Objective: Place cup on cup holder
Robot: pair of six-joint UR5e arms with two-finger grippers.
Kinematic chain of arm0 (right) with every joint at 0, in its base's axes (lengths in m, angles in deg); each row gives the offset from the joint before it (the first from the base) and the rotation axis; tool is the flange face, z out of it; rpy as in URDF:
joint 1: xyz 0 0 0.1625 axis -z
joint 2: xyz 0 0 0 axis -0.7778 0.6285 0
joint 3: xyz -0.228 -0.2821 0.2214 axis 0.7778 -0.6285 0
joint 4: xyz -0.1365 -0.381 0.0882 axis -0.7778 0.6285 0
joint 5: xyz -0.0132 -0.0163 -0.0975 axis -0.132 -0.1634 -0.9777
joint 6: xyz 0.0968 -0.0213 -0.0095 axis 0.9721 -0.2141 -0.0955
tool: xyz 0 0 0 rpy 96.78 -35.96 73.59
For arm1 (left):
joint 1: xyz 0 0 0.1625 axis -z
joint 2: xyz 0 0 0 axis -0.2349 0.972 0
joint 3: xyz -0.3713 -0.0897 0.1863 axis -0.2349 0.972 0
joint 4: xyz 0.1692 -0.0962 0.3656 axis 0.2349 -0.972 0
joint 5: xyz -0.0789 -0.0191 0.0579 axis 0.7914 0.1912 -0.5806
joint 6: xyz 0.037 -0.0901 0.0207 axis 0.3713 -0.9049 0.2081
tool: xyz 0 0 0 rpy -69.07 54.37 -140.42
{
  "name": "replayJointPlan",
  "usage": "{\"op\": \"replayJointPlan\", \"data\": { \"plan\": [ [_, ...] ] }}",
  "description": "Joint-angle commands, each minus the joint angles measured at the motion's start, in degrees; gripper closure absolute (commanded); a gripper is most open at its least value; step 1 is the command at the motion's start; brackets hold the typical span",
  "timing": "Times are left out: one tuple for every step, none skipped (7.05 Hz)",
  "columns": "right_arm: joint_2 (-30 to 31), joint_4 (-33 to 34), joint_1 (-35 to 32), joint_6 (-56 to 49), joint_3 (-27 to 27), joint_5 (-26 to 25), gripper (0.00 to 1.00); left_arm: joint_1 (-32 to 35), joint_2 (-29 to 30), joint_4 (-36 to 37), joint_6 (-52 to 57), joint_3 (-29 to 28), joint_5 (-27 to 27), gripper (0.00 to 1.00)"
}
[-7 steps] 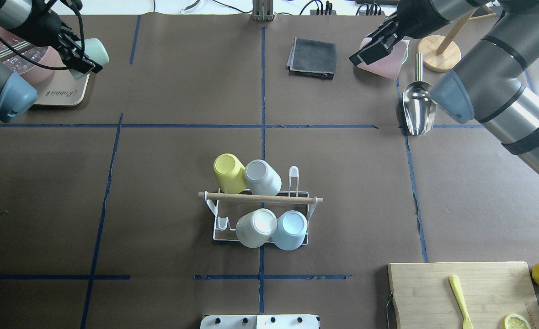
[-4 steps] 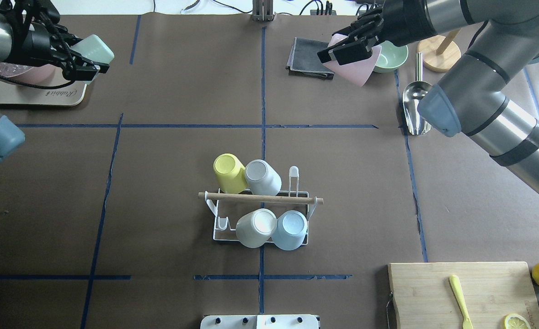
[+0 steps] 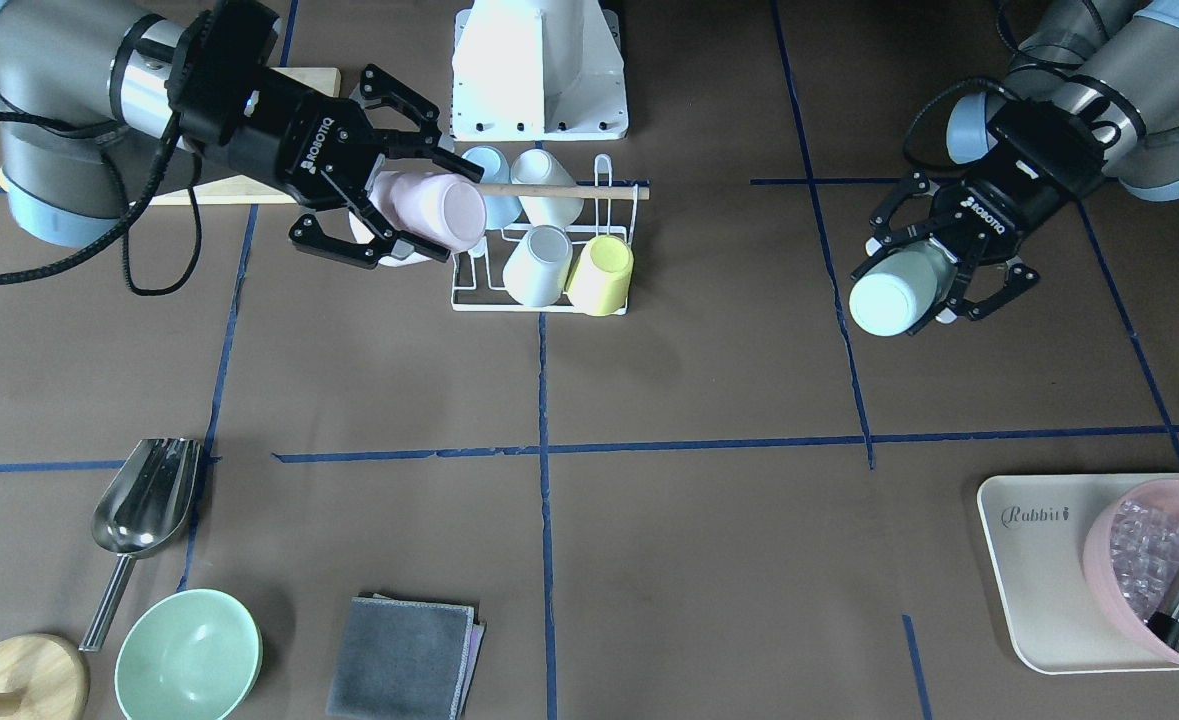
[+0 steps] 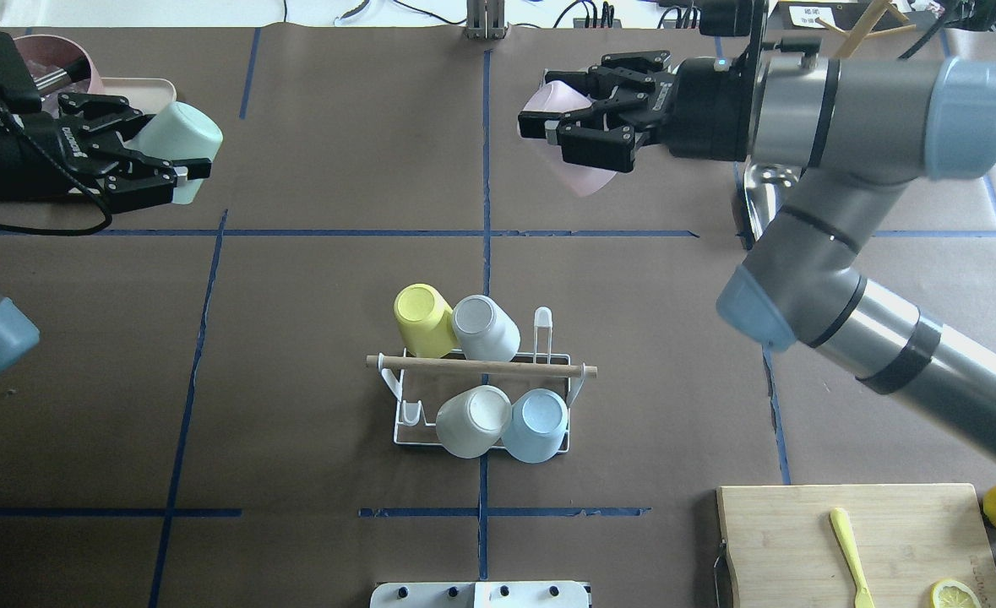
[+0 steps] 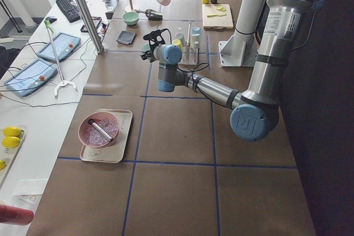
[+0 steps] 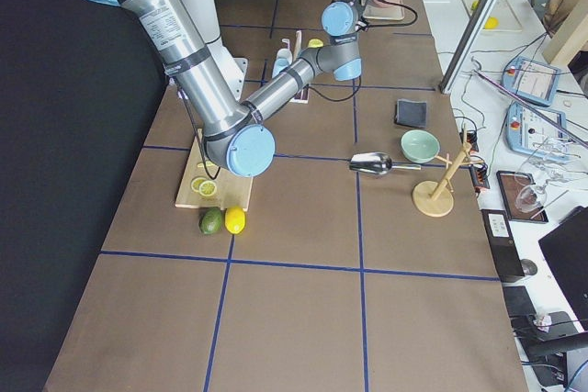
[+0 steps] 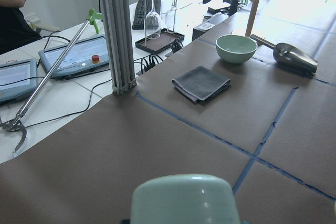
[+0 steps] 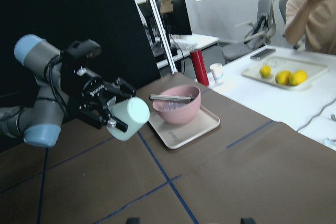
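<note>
The cup holder [image 4: 397,426], a white wire rack with a wooden rod [image 4: 481,366], stands at the table's middle and also shows in the front view [image 3: 539,306]. A yellow cup [image 4: 420,317], a grey cup [image 4: 485,325], a white cup [image 4: 474,420] and a light blue cup [image 4: 538,422] sit on it. My left gripper [image 4: 172,143] is shut on a mint green cup [image 4: 189,135], held on its side above the far left; it also shows in the front view [image 3: 889,300]. My right gripper [image 4: 548,110] is shut on a pink cup [image 4: 586,176], also in the air, [image 3: 429,205].
A metal scoop [image 3: 144,495], a green bowl [image 3: 189,655], a grey cloth [image 3: 404,655] and a wooden stand [image 3: 9,680] lie on the far side. A tray [image 3: 1039,590] with a pink bowl is far left. A cutting board [image 4: 852,540] lies at the near right.
My right arm has swung the pink cup leftward, toward the centre line. My left gripper has carried the mint cup a little nearer and to the right.
</note>
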Motion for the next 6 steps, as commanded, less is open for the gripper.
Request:
{"op": "replayJointPlan", "data": {
  "plan": [
    [3.81, -12.91, 10.10, -0.13, -0.39, -15.06, 1.00, -11.84, 1.63, -8.63, -2.08, 0.24, -9.42, 0.94],
    [5.39, -16.44, 12.93, -0.13, -0.57, -17.81, 1.00, -17.39, 2.43, -12.75, -1.99, 0.24, -17.65, 0.94],
    [6.89, -17.26, 14.35, -0.13, -0.65, -17.75, 1.00, -24.75, 2.44, -18.36, -1.90, 0.07, -26.87, 0.94],
    [6.90, -17.27, 14.97, -0.13, -2.74, -17.66, 1.00, -27.44, 2.44, -22.77, -1.64, -0.02, -29.92, 0.94],
    [6.29, -17.18, 14.81, -0.13, -5.11, -17.74, 1.00, -28.59, 2.52, -27.59, -1.03, 0.07, -30.12, 0.94],
    [5.24, -17.18, 13.59, -0.13, -8.97, -17.92, 1.00, -29.39, 2.44, -30.78, 1.67, -0.02, -30.21, 0.94]
  ]
}}
